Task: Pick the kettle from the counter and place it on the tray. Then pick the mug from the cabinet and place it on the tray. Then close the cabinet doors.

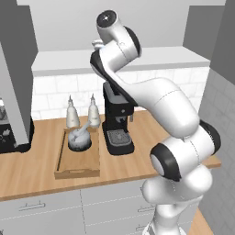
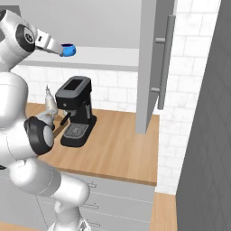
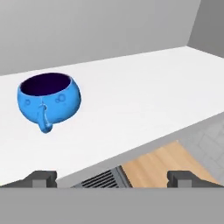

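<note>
The blue mug stands upright on the pale shelf of the cabinet, its handle turned toward the camera. In the hand view it sits ahead and to the left of my gripper, which is open with nothing between its fingertips. From the right base view my gripper is just short of the mug, at shelf height. The silvery kettle rests on the far end of the light-wood tray on the counter. A cabinet door with a bar handle stands open.
A black coffee machine stands on the counter right under the shelf edge, below my hand. Two slim pale bottles stand behind the tray. The other open door hangs at the left. A dark appliance sits at the counter's left end.
</note>
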